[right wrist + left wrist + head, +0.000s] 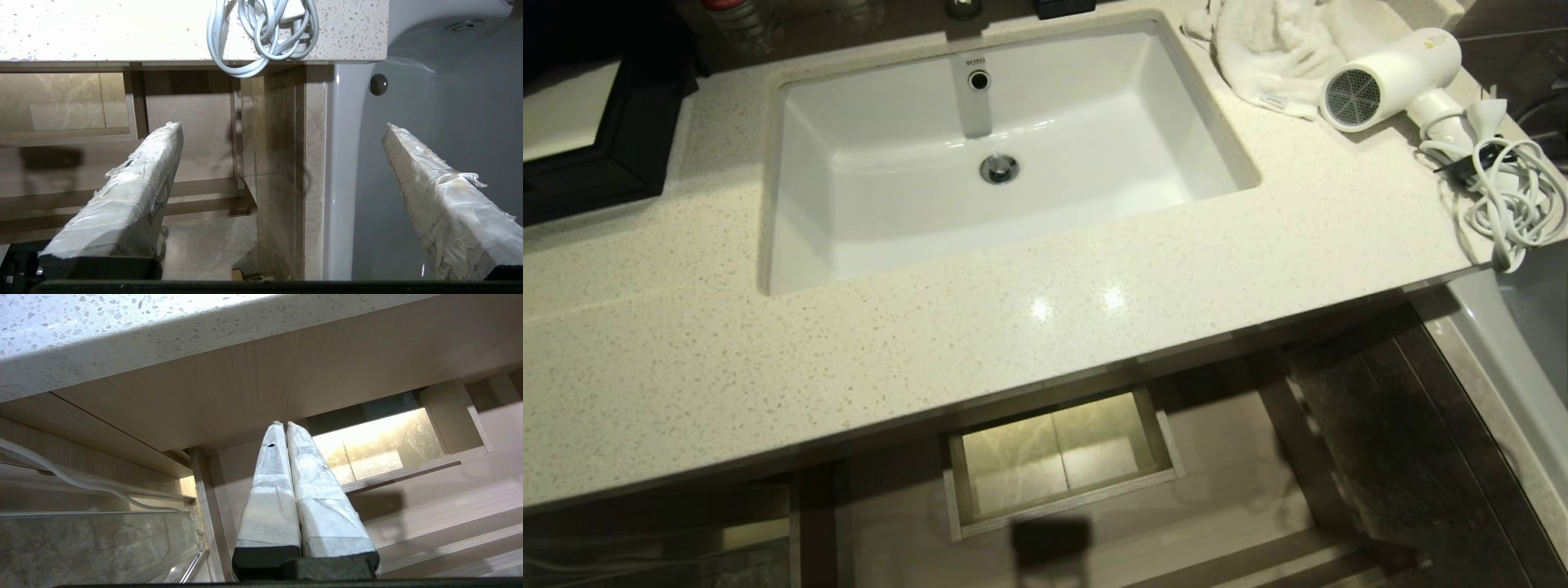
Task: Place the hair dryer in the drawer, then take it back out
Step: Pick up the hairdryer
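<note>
The white hair dryer (1388, 77) lies on the counter's far right corner, grey grille facing the sink. Its bundled white cord (1503, 196) trails to the counter's edge. Under the counter the wood-grain drawer (1217, 474) stands pulled out, with its boxed cutout (1058, 457) at the middle back. Neither arm shows in the head view. My right gripper (281, 125) is open wide and empty, low in front of the counter's right end, below the hanging cord (261, 36) and beside the drawer (196, 122). My left gripper (283, 424) is shut on nothing, parked under the counter edge facing the drawer (449, 498).
A white sink (809, 163) fills the middle of the speckled counter (931, 343). A white towel (1274, 49) lies to the left of the dryer. A black-framed box (596, 139) sits at the far left. A grey bathtub (1527, 327) borders the counter's right end.
</note>
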Motion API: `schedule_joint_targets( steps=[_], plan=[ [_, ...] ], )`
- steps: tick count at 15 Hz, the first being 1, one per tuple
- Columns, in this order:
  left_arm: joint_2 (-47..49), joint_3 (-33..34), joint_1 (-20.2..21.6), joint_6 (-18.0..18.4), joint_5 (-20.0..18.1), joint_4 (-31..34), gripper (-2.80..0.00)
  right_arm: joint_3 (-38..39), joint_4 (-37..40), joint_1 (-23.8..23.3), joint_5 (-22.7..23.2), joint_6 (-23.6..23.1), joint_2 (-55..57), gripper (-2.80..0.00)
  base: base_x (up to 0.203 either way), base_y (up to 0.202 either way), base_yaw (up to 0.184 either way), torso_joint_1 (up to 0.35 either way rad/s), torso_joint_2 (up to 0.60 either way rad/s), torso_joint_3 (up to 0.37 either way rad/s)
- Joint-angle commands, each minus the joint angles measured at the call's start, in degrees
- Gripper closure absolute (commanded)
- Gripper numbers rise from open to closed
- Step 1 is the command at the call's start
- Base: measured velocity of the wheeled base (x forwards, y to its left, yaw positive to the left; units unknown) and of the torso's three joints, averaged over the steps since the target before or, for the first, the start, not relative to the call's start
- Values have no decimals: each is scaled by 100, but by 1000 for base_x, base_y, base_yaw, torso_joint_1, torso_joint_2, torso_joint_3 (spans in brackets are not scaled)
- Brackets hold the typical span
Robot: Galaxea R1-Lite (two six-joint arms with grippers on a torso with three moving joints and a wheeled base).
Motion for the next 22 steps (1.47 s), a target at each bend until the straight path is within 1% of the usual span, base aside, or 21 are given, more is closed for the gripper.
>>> schedule_joint_targets(
  steps=[1, 10, 22],
  plan=[
    [0, 0, 1, -4, 2, 2, 0, -1, 29, 5, 13, -18, -30, -280, 0, 0, 0, 0, 0, 0],
    [0, 0, 1, -4, 2, 2, 0, 156, 20, 5, 13, -18, -170, -280, 0, 0, 0, 0, 0, 0],
    [0, 0, 1, -4, 2, 2, 0, 182, 20, 5, 13, -18, -205, -280, 0, 0, 0, 0, 0, 0]
  ],
)
